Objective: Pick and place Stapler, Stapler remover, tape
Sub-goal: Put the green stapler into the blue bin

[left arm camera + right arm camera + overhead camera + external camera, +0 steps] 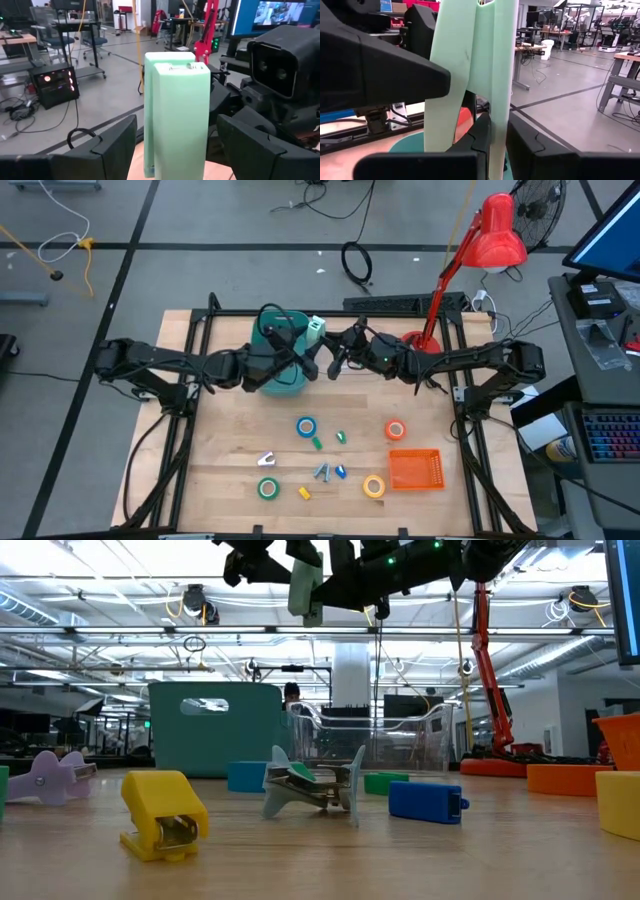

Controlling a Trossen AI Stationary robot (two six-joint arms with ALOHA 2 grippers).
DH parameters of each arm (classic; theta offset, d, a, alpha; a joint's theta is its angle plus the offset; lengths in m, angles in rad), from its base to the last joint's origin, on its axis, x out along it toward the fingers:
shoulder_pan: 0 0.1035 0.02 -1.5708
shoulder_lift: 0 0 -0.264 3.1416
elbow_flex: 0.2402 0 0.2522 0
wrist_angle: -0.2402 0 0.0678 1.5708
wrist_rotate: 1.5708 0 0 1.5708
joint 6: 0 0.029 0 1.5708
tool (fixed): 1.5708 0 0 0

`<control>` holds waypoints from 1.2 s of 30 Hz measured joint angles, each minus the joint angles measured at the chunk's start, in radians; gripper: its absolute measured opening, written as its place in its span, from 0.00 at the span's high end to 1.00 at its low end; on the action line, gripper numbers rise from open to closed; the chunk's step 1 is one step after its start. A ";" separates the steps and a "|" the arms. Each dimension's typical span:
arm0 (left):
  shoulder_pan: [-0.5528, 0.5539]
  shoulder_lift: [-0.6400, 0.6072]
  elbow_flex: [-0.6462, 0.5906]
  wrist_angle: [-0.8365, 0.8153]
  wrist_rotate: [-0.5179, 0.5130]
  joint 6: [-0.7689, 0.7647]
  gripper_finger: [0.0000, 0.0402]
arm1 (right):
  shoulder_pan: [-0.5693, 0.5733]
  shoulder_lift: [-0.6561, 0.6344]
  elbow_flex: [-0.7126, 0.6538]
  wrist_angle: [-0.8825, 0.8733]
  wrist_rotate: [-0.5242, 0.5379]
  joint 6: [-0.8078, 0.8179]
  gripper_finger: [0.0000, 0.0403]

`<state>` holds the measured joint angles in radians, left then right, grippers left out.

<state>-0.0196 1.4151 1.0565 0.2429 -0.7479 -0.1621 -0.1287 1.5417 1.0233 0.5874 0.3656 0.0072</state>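
Two claws on one thing: both arms meet high over the back of the worktop (220,480), holding a mint-green stapler (316,329) between them.
Right claw (492,145): pinched together on one thin leg of the stapler, fingers nearly touching.
Left claw (177,145): fingers spread wide around the stapler's body; can't tell if they actually press it.
Long axis: stapler stands upright, running up between the two claws.
Key relation: teal bin (280,365) sits right below and just left of the stapler, so the left arm's nearer.
Tape: rolls like the blue tape (306,426) lie on the worktop, untouched.
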 joint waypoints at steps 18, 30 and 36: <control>0.000 0.000 0.000 -0.016 0.027 0.002 0.68 | 0.011 0.000 0.000 -0.009 0.009 0.020 0.93; -0.002 0.000 0.000 -0.017 0.052 -0.025 0.68 | 0.011 0.000 0.000 -0.007 -0.003 0.033 0.69; -0.002 -0.006 0.000 -0.053 0.007 -0.027 0.68 | 0.005 0.000 0.000 -0.030 -0.005 0.034 0.61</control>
<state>-0.0219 1.4089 1.0565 0.1899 -0.7411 -0.1890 -0.1239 1.5417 1.0237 0.5578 0.3604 0.0407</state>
